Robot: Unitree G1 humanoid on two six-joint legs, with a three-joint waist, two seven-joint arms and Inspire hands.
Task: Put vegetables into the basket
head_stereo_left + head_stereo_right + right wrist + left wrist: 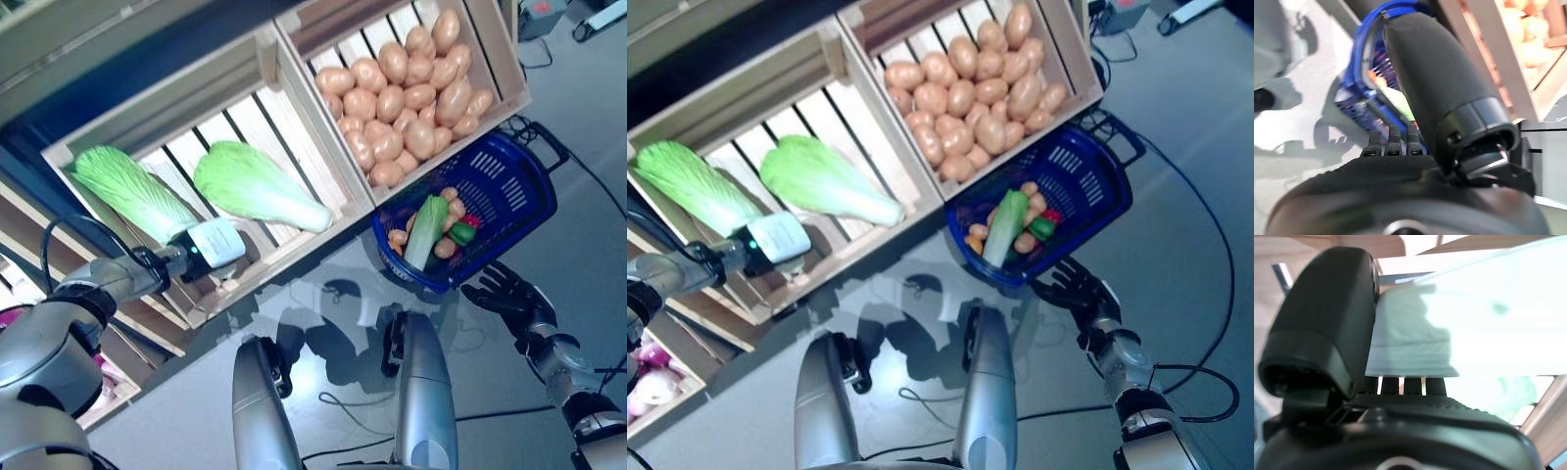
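Your left hand pinches the pale green napa cabbage; at four o'clock, your right hand is open beside the blue plastic basket.

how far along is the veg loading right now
Partly done: the blue basket already holds a cabbage, some potatoes and red and green pieces. In hand: the left hand is against a cabbage in the wooden crate; whether it grips is unclear. The right hand is open beside the basket. Left: a second cabbage and the crate of potatoes.
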